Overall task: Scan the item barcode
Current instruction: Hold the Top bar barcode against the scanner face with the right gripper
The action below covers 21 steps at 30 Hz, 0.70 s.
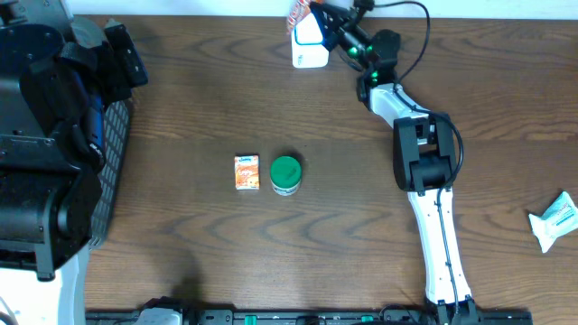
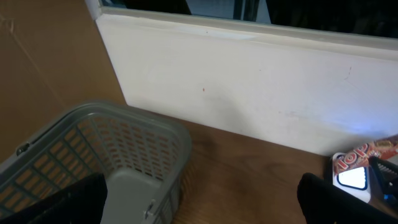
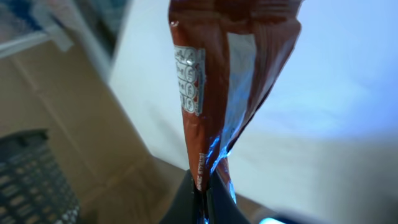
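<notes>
The right arm [image 1: 424,181] reaches from the near edge of the worktop [image 1: 361,244] up to its far edge. There the right fingers [image 3: 202,208] are closed tight on the bottom seam of a red-brown snack packet [image 3: 230,68]. The packet stands upright above them against the pale wall, with a white printed label [image 3: 188,81] on the side facing the wrist camera and a blue glint along its lower edge. From overhead the packet sits just above and beside a white scanner [image 1: 309,50] at the far edge of the worktop. From the left wrist it shows just over the scanner's lit face. Whether the two touch cannot be told. The left fingers [image 1: 107,50] are spread as wide as they go and hold nothing. They hang over the far end of a grey plastic basket [image 2: 130,143] at the left side of the worktop, well apart from the scanner. In the middle of the worktop a small orange box [image 1: 247,171] lies just beside a jar with a green lid [image 1: 285,173]. A white and teal pouch [image 1: 554,219] lies near the right edge.
</notes>
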Each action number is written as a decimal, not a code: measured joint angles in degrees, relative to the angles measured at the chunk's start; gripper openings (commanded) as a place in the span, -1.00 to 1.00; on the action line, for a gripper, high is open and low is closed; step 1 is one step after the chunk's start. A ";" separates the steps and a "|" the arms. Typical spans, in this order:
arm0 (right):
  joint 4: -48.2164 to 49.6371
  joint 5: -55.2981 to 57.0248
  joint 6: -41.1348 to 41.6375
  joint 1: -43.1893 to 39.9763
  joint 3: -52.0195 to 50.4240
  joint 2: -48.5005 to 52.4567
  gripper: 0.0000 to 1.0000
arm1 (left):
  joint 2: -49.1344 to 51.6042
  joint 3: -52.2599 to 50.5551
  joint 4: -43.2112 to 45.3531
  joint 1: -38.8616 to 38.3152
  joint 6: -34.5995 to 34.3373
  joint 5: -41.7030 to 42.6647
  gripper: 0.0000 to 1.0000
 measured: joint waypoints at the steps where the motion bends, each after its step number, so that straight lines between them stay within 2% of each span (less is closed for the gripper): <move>1: -0.37 0.15 0.13 -0.52 0.00 0.55 -0.98 | 0.00 0.00 0.00 0.00 0.00 0.00 0.96; 16: -8.07 -0.72 -1.44 -1.64 0.83 3.82 -0.98 | 0.00 0.00 0.00 0.00 0.00 0.00 0.96; 21: -14.32 -2.47 -3.32 -3.37 2.43 3.48 -0.97 | 0.00 0.00 0.00 0.00 0.00 0.00 0.96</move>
